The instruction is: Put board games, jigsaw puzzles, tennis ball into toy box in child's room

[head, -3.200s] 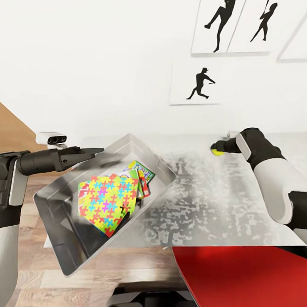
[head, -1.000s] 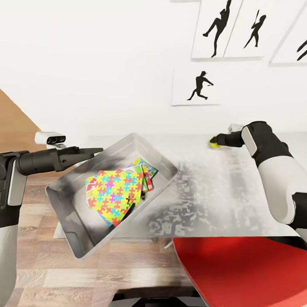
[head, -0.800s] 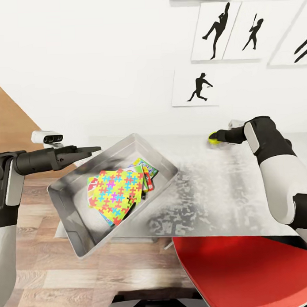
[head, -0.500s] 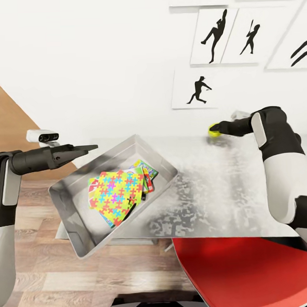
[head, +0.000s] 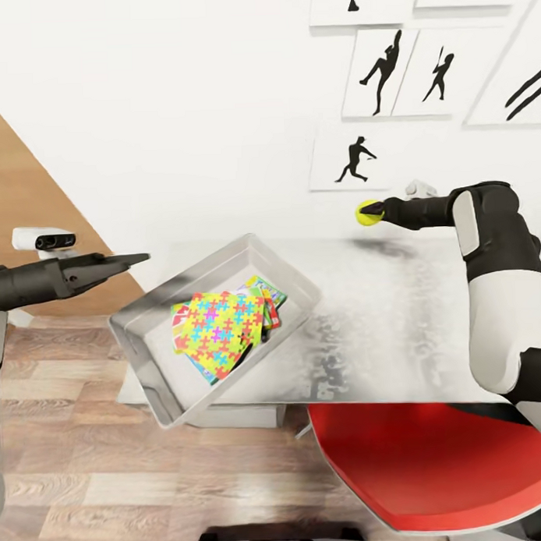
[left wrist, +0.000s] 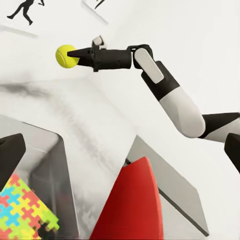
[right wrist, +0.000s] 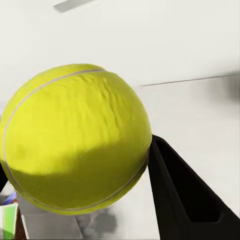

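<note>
**Tennis ball held in the air above the desk**

The small yellow-green tennis ball [head: 368, 212] is clamped between the fingers of the right gripper [head: 375, 213], lifted clear of the long light-grey table [head: 397, 321], near the wall end of it. In the right wrist view the ball [right wrist: 75, 138] is very close, with one dark finger [right wrist: 182, 195] pressed against its side; the other finger is mostly hidden behind the ball.

Well apart from the ball, the shallow light-grey toy box [head: 141, 349] sits on the table, one corner hanging past the edge over the wood-plank floor [head: 82, 472]. Inside lies a flat box covered in a bright pink, yellow, green and blue jigsaw-piece pattern [head: 222, 331], on top of other colourful boxes. Only their edges show, and no lettering on them can be read.

The left gripper [head: 130, 260] hovers beside the toy box, holding nothing; whether its fingers are apart or together cannot be told.

A red chair seat [head: 433, 467] is tucked at the table's near edge. Black baseball-player silhouette pictures [head: 352, 160] hang on the white wall, some cut off by the frame.
</note>
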Available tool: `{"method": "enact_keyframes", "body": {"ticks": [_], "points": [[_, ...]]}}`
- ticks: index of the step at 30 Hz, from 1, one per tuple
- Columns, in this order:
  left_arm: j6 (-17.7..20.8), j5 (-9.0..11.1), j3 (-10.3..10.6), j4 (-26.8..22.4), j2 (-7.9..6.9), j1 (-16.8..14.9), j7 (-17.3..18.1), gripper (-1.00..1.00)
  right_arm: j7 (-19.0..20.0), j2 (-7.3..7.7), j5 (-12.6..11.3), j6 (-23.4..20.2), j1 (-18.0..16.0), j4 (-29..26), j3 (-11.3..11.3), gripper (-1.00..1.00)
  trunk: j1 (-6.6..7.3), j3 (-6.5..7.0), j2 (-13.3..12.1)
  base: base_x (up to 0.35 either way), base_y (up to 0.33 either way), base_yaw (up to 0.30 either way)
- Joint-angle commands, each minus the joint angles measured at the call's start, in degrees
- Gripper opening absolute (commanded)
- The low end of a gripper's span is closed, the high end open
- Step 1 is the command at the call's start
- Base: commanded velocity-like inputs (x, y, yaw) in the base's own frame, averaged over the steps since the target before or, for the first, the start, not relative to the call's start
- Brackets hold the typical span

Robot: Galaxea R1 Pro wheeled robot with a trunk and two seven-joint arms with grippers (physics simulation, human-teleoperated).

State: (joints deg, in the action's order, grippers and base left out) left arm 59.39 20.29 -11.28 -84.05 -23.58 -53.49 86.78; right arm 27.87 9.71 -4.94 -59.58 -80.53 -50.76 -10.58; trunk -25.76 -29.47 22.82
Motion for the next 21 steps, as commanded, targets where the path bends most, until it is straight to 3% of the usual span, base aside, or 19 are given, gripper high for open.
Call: {"method": "enact_keyframes", "body": {"ticks": [1,6,21], "points": [[0.61,-0.03,-0.01,0.02,-0.37,-0.01,0.3,1.0,-0.18,-0.14,-0.67,-0.42,-0.02,0.01,-0.07,-1.0,-0.03,0.01,0.09,-0.051,0.039,0.077],[0.61,-0.14,-0.1,0.05,-1.16,0.11,0.47,1.0,0.12,-0.55,-0.64,-0.42,0.01,0.04,0.07,-1.0,-0.03,0.48,0.09,-0.019,0.085,0.093],[0.61,-0.38,-1.79,0.16,-1.46,0.22,0.5,1.0,0.24,-1.09,-0.64,-0.42,0.06,0.28,0.29,-1.0,-0.03,1.91,0.09,-0.004,0.151,0.126]]}}
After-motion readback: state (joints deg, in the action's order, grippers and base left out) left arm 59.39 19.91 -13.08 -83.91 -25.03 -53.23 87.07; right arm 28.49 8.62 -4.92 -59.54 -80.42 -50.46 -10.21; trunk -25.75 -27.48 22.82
